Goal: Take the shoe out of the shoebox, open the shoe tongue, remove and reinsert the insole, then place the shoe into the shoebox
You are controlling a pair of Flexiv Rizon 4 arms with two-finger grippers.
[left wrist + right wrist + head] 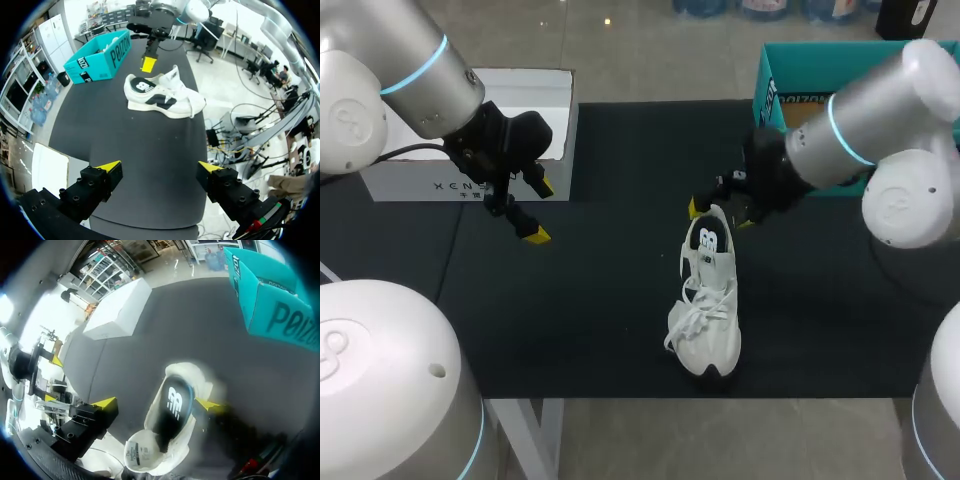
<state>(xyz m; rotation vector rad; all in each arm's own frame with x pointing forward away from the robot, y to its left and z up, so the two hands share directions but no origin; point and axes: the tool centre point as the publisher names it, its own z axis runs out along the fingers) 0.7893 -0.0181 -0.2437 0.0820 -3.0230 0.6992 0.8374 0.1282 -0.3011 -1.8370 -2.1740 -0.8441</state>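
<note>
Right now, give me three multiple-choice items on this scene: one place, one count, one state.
1. The shoe is: A) in a box B) on the black mat C) on the floor.
2. How many boxes? A) one B) two C) four.
3. The left gripper is: A) open, empty B) shut on the shoe C) shut on a box.

Answers:
1. B: it stands on the mat, outside both boxes.
2. B: a white box and a teal box.
3. A: its fingers are apart over bare mat.
</note>
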